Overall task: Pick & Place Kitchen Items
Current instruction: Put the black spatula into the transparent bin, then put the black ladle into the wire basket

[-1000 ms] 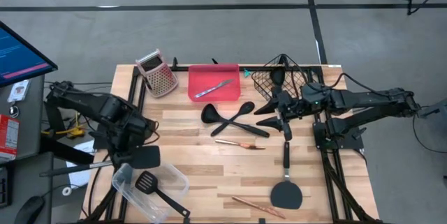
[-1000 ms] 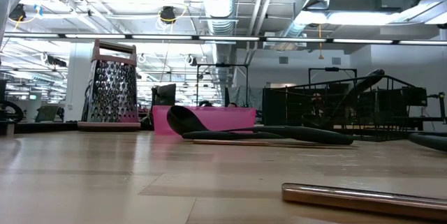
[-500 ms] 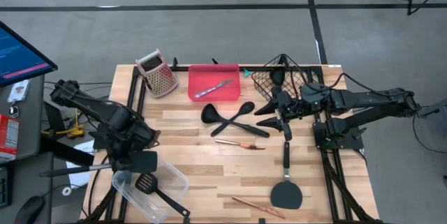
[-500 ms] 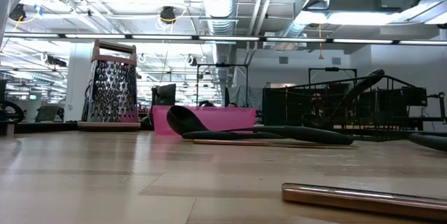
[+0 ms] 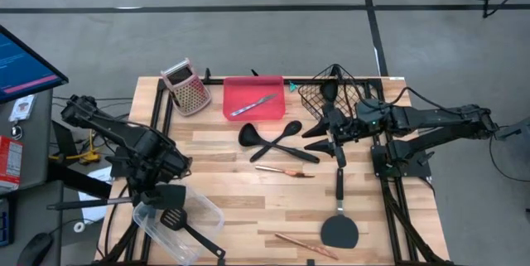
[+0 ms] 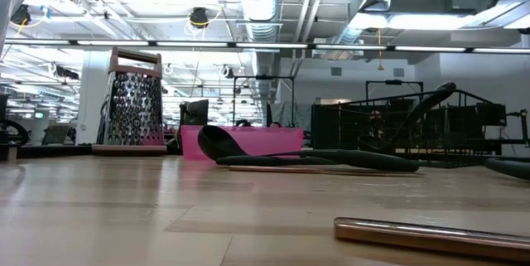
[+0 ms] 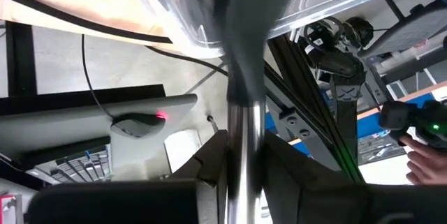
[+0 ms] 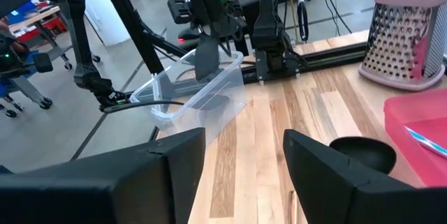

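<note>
L gripper (image 5: 157, 190) holds spatula (image 5: 168, 193) over clear bin (image 5: 207, 216).

Readable text: none in any view.
Monitor (image 5: 25, 60) at the left edge of the high view: blue screen with light lines, too small to read.
Badge card (image 5: 22, 108) below the monitor: markings too small to read.

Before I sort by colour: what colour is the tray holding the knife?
Pink-red tray; clearest in the high view.
</note>
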You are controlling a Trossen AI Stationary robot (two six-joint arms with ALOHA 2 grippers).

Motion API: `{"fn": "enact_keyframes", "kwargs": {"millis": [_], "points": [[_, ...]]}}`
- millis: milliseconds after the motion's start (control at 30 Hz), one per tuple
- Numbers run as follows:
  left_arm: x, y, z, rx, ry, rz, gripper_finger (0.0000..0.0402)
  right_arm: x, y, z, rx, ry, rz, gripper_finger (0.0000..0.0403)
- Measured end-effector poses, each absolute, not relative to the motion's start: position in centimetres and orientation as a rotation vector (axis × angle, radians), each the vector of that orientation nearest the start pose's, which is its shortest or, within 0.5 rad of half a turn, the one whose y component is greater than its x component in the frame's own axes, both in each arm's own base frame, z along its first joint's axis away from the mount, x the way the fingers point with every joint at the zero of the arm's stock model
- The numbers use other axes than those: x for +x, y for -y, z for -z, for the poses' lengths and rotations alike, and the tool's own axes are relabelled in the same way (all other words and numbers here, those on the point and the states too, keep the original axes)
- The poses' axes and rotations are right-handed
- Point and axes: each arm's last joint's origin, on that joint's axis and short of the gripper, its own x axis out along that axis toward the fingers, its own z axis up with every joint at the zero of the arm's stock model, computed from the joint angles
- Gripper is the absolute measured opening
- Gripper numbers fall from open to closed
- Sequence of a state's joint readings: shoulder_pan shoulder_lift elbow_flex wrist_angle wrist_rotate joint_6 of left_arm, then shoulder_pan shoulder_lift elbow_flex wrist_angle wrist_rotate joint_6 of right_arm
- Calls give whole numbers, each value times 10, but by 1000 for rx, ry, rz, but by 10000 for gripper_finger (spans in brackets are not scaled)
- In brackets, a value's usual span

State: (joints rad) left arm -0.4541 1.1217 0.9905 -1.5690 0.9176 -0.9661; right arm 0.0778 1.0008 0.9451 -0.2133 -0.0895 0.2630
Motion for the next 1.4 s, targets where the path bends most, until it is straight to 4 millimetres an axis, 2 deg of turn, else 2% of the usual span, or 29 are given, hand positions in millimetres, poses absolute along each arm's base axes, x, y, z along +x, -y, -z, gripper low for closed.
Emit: {"fn": "enact_keyframes", "kwargs": {"millis": [667,833,1200,1400], "points": [[122,84,-283,-947,-2115,71,132,217,-20,-345,263,-305,-128,199],[116,81,-287,-947,-2085,97,140,217,-20,-345,263,-305,-128,202],[109,64,-311,-1155,-1968,135,141,217,-20,-345,262,-308,-127,205],[119,60,-324,-1286,-1875,190,141,217,-20,-345,262,-308,-127,208]]}}
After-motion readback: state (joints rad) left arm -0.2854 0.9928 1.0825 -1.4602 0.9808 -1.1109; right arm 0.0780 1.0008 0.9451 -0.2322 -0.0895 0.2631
